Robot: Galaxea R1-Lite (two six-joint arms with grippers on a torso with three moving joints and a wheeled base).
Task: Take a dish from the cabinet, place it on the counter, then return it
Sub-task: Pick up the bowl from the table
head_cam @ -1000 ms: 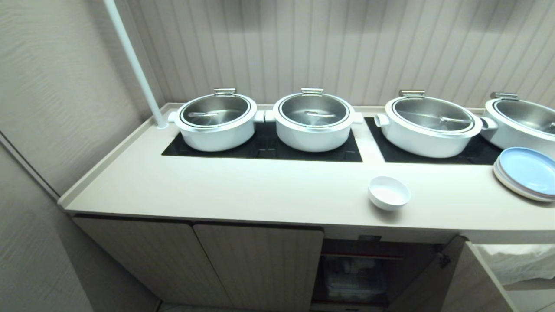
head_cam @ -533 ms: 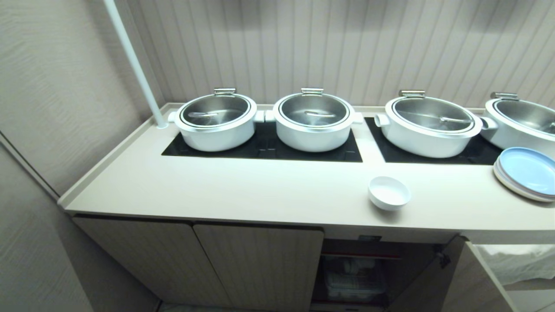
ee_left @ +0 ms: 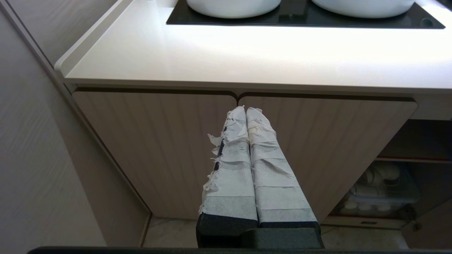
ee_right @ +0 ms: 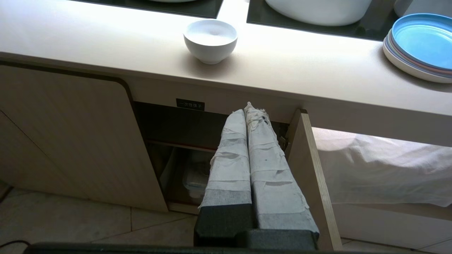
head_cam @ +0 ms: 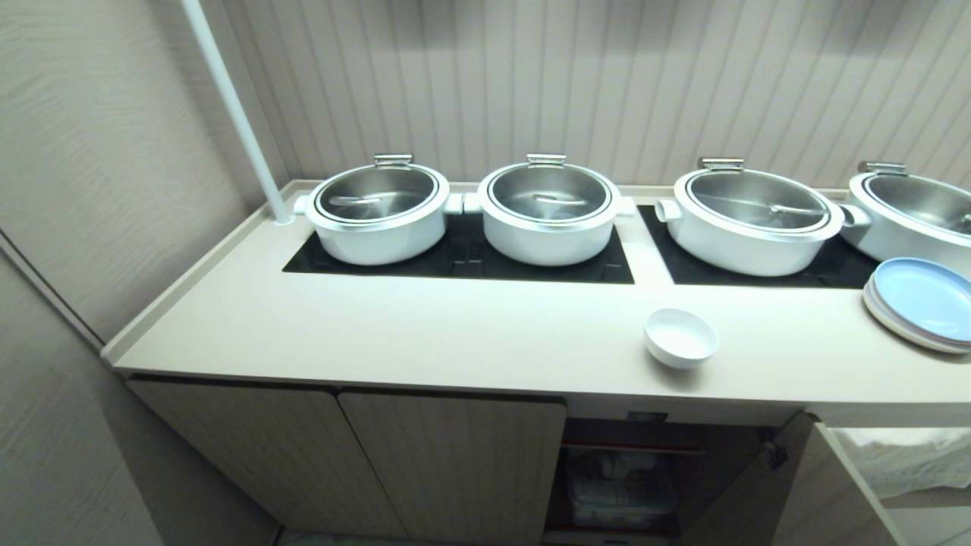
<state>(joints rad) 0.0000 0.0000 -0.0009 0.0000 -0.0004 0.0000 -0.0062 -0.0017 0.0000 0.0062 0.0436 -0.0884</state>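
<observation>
The dish [head_cam: 680, 337], a small white bowl, stands upright on the counter [head_cam: 455, 341] near its front edge; it also shows as the dish [ee_right: 210, 40] in the right wrist view. Below it the cabinet [head_cam: 630, 478] stands with one door [ee_right: 310, 176] swung open, showing a dim shelf and a clear container inside. My right gripper [ee_right: 247, 109] is shut and empty, held low in front of that opening, below the counter edge. My left gripper [ee_left: 245, 110] is shut and empty, facing the closed cabinet doors [ee_left: 159, 148]. Neither arm shows in the head view.
Several big white pots [head_cam: 379, 212] with steel lids sit on black cooktop panels [head_cam: 463, 262] at the back. Stacked plates with a blue one on top [head_cam: 922, 302] lie at the right. A white pole [head_cam: 235, 114] rises at the left corner. White cloth [ee_right: 381, 169] hangs right of the open door.
</observation>
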